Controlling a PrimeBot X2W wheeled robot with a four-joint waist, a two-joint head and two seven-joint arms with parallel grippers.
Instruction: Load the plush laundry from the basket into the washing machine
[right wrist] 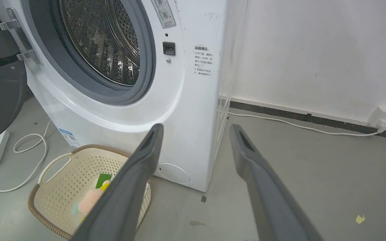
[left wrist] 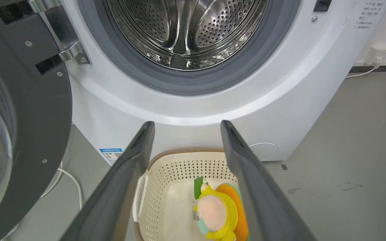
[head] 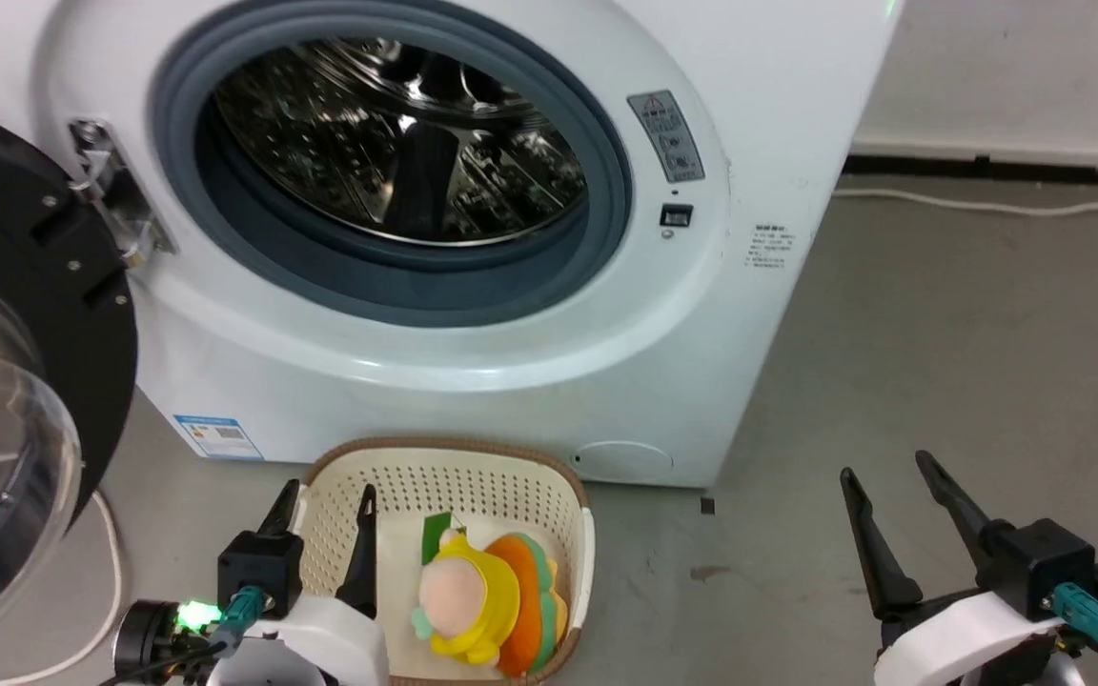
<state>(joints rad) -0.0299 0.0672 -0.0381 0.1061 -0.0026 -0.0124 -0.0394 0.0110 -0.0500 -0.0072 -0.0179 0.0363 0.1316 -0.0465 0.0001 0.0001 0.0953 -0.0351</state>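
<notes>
Head view shows washing machine [head: 778,143] label [head: 217,437], seemingly illegible.

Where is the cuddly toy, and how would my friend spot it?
Find the big white washing machine with its door open. On the floor in front sits a cream basket with holes. The toy lies inside: pink head, yellow hood, orange-and-green burger layers.
</notes>
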